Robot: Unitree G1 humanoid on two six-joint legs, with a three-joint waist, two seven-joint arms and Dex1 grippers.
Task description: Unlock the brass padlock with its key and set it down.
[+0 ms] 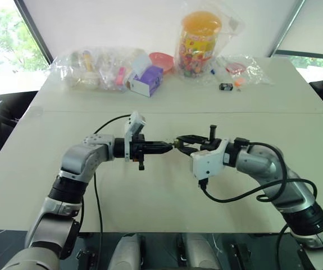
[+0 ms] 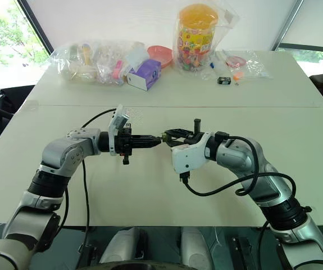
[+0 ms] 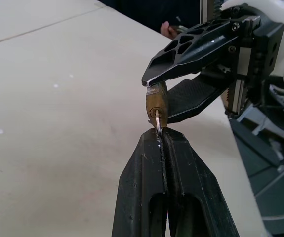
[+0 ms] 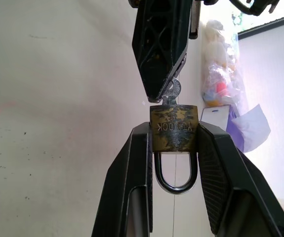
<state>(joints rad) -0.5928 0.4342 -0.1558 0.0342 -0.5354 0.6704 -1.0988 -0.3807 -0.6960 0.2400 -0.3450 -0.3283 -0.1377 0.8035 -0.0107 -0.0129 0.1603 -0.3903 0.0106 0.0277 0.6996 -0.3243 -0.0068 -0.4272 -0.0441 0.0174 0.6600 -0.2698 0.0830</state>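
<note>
Left gripper (image 1: 169,145): centre of the frame in the left eye view, above the table; two flat black fingers (image 3: 146,197) pressed together, pinching the thin silvery key (image 3: 157,123) edge-on between their tips.
Key: flat metal blade seated in the keyway on the padlock's bottom face; its round bow shows at the gripper tips in the right wrist view.
Brass padlock (image 4: 174,127): held in mid-air at frame centre, between the two grippers, clear of the tabletop; blocky yellowish body, tarnished and mottled, stamped lettering on its face; smooth silvery U-shaped shackle (image 4: 175,174), both legs seated in the body.
Right gripper (image 1: 179,140): just right of centre; ribbed black pads clamp the padlock body from both sides, fingers (image 4: 132,182) set only as wide as that body.
Table (image 1: 49,169): matte cream surface, faint specks, a seam line across it.
Far edge, top of frame: crinkled clear plastic bags (image 1: 88,67), purple-and-white box (image 1: 148,80), tall clear jar (image 1: 198,42) with orange lid, small black object (image 1: 225,86).
</note>
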